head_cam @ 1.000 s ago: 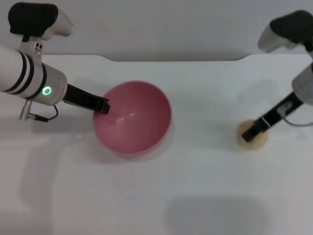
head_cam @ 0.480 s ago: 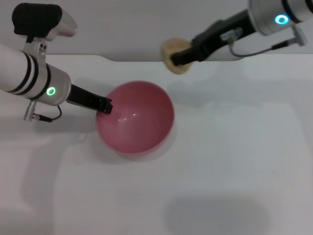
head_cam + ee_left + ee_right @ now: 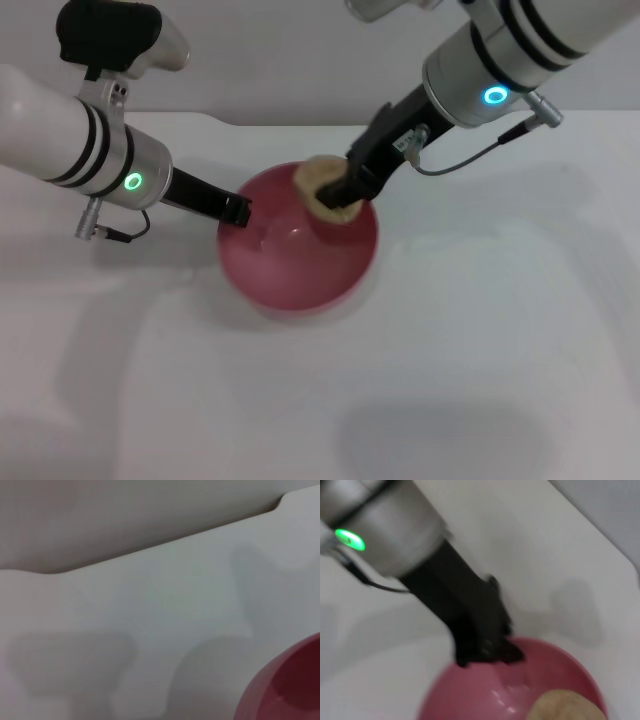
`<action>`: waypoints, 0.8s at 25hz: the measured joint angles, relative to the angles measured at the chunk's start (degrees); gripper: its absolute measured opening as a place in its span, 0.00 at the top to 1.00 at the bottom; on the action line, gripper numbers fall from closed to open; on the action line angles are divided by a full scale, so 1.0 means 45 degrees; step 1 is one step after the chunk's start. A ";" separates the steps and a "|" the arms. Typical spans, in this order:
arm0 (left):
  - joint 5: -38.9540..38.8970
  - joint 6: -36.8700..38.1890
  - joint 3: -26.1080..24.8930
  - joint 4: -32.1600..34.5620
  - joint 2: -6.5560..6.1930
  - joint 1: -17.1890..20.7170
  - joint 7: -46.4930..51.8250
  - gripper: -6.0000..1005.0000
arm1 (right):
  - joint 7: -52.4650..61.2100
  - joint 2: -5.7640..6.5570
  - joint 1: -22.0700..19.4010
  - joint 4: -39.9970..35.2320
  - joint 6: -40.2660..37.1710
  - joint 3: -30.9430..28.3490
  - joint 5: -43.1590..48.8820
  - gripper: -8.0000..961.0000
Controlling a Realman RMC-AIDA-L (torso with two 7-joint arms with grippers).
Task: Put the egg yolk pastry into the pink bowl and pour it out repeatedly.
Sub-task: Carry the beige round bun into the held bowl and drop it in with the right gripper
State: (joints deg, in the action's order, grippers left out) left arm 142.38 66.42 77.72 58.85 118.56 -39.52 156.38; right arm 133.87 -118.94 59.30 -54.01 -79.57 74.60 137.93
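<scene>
The pink bowl [image 3: 298, 258] is held up over the white table, left of centre in the head view. My left gripper [image 3: 238, 210] is shut on its left rim. The tan egg yolk pastry [image 3: 325, 190] hangs over the bowl's far right rim, with my right gripper [image 3: 340, 193] shut on it. In the right wrist view the pastry [image 3: 562, 706] sits above the pink bowl [image 3: 485, 695], and the left gripper [image 3: 487, 652] clamps the far rim. The left wrist view shows only an edge of the bowl [image 3: 290, 690].
The white table [image 3: 480, 360] spreads out around the bowl. Its far edge [image 3: 360, 124] has a shallow notch against the grey wall.
My right arm has carried the pastry from the table's right side, up past the far edge, then down over the bowl. The bowl and left gripper shifted slightly right.
</scene>
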 joint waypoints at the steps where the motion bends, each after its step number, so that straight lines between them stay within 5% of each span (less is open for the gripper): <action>1: 0.0000 -0.0023 0.0000 -0.0006 0.0004 -0.0042 0.0061 1.00 | 0.0484 -0.0011 0.0056 0.0055 0.0198 0.0195 0.0421 0.67; 7: 0.0001 -0.0208 -0.0003 -0.0012 0.0004 -0.0099 0.0227 1.00 | 0.1372 -0.0039 0.0004 -0.0230 0.0585 0.0417 0.0990 0.66; 13: 0.0001 -0.0275 0.0035 -0.0067 0.0011 -0.0180 0.0255 1.00 | 0.1369 -0.0037 -0.0140 -0.0626 0.0580 0.0010 0.0787 0.40; 20: 0.0000 -0.0393 0.0076 -0.0308 0.0026 -0.0289 0.0280 1.00 | 0.0960 -0.0003 -0.0448 -0.1186 0.0496 -0.0730 -0.0012 0.36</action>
State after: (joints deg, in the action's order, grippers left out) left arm 142.38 64.65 78.06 57.46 118.68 -40.82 157.64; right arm 138.19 -118.95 57.28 -59.35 -77.34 71.31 137.87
